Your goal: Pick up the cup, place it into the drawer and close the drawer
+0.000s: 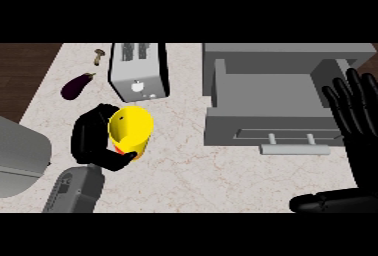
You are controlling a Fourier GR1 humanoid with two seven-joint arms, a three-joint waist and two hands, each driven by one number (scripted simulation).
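Head view: left hand [94, 137] was wrapped round yellow cup [131, 127], right hand [359, 117] splayed, idle by counter's right edge. Best carry upright, clear open drawer [269, 92] wall, lower inside.

The drawer [273, 107] stands open at the right of the bench [221, 170], its handle [294, 148] at the near side. The toaster [138, 70] stands left of the drawer, at the far edge. The eggplant [77, 85] lies left of the toaster. The cup [131, 131] sits before the toaster, within the left hand [94, 137]. The right hand [358, 120] stands at the drawer's right side.
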